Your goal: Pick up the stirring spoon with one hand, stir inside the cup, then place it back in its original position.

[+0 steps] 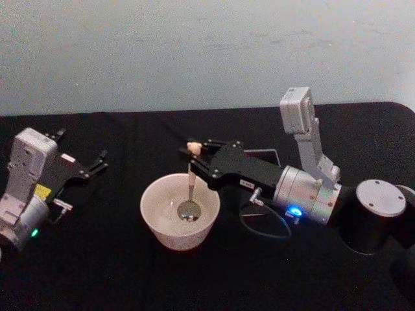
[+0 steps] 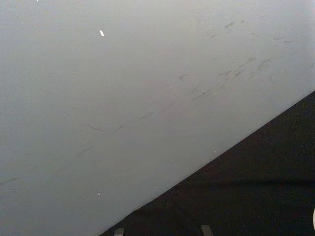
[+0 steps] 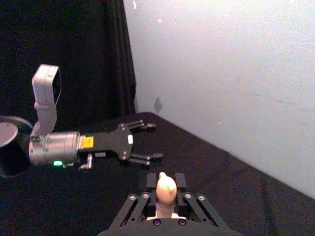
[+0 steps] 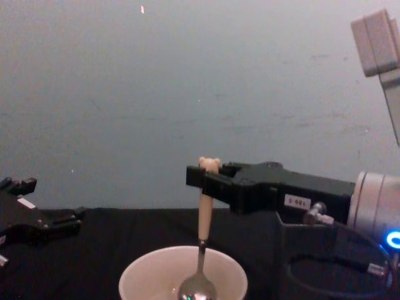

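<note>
The stirring spoon (image 1: 190,186) stands nearly upright, its shiny bowl resting down inside the wide off-white cup (image 1: 159,220) at the table's middle. My right gripper (image 1: 192,161) reaches in from the right and is shut on the cream handle just under the bear head (image 3: 166,186). From the chest, the stirring spoon (image 4: 204,220) hangs from the right gripper (image 4: 201,177) into the cup (image 4: 144,278). The dark grey holder (image 4: 299,247) sits behind and under the right arm; its thin rim (image 1: 277,157) shows. My left gripper (image 1: 82,148) is open at the far left.
A black cloth covers the table, with a pale wall close behind it. A black cable (image 1: 266,228) hangs in a loop under the right wrist. The left gripper (image 3: 153,141) is held above the cloth well beyond the spoon in the right wrist view.
</note>
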Robot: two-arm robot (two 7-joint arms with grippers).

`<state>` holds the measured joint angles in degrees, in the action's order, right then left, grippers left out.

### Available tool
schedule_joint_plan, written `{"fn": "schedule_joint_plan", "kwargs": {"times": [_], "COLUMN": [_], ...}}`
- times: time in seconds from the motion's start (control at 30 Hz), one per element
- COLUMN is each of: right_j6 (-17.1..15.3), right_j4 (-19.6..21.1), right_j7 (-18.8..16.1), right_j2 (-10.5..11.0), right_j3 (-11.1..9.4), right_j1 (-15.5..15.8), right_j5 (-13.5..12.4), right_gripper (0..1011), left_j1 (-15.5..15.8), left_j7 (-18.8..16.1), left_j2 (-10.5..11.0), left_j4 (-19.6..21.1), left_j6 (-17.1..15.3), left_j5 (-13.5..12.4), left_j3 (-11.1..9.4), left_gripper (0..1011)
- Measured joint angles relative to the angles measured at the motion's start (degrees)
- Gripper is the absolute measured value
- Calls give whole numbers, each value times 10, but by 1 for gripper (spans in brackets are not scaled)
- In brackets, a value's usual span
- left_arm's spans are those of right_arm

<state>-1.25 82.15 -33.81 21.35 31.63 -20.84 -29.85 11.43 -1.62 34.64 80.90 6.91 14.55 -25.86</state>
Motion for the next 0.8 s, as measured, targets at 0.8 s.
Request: {"fn": "schedule_joint_plan", "kwargs": {"times": [0.8], "right_j6": [11], "right_j4": [39], "right_j7": [53], "right_j2": [0], "right_j3": [-70], "right_j1": [11], "right_j5": [-61], "right_gripper": [217], "left_j1": [0], "left_j7": [0], "left_j2": [0], "left_j4": [0], "left_j6": [0], "left_j5": [0], "left_j3": [0], "left_gripper": [1001]}}
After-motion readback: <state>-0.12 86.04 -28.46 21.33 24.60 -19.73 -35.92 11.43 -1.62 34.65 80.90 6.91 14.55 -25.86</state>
